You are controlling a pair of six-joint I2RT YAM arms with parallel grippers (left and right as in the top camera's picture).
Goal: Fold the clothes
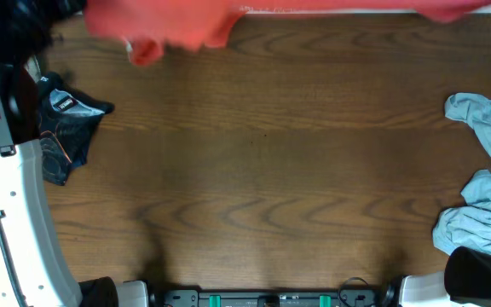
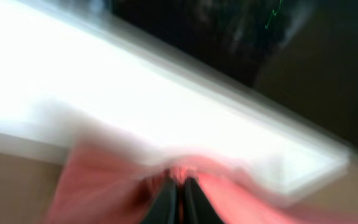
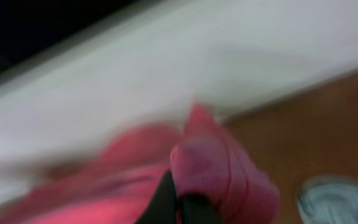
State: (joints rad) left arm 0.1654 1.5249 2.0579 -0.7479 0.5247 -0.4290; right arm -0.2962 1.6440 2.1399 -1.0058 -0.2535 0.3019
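Observation:
A red garment [image 1: 186, 21] hangs blurred across the top edge of the overhead view, held up off the table. In the left wrist view my left gripper [image 2: 180, 186] is shut on a pinch of the red garment [image 2: 104, 186]. In the right wrist view my right gripper [image 3: 178, 196] is shut on a bunched fold of the same garment [image 3: 210, 168]. Both wrist views are motion-blurred. Neither gripper's fingers show in the overhead view.
A dark navy garment [image 1: 66, 128] lies crumpled at the table's left side. A light blue garment [image 1: 484, 188] lies bunched at the right edge and shows in the right wrist view [image 3: 334, 199]. A white wall edge [image 2: 135, 93] runs behind the wooden table [image 1: 262, 170].

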